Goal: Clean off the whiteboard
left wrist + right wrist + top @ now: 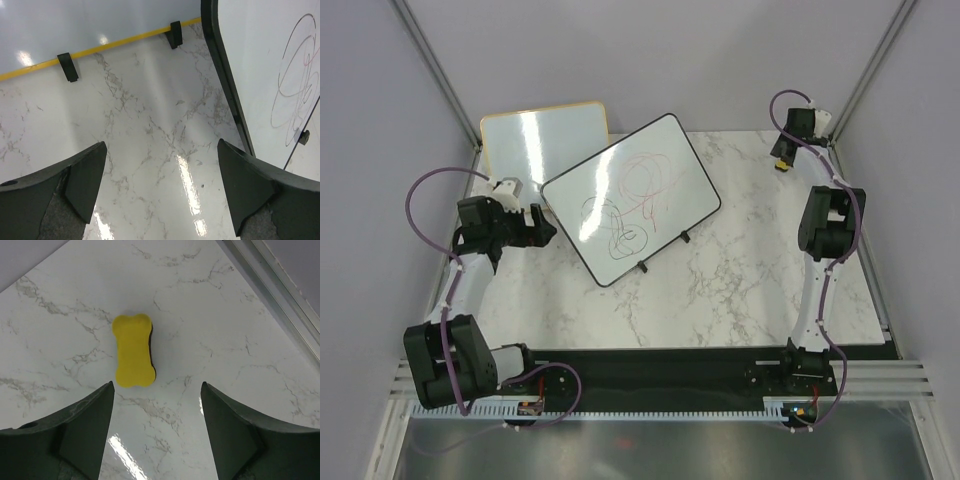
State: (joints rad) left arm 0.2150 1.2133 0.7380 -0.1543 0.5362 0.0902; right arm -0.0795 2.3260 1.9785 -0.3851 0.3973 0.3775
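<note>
The whiteboard (630,195), black-framed with red and dark scribbles, lies tilted at the table's middle back; its left edge shows in the left wrist view (270,60). A yellow bone-shaped eraser (134,351) lies on the marble at the back right (780,166). My right gripper (157,425) is open and empty just above and short of the eraser, also in the top view (783,152). My left gripper (162,185) is open and empty over bare marble beside the whiteboard's left edge (550,226).
A smaller orange-framed whiteboard (542,135) lies at the back left, partly under the big one; its yellow edge and black feet show in the left wrist view (75,30). Grey walls and metal rails (280,285) bound the marble table (740,280).
</note>
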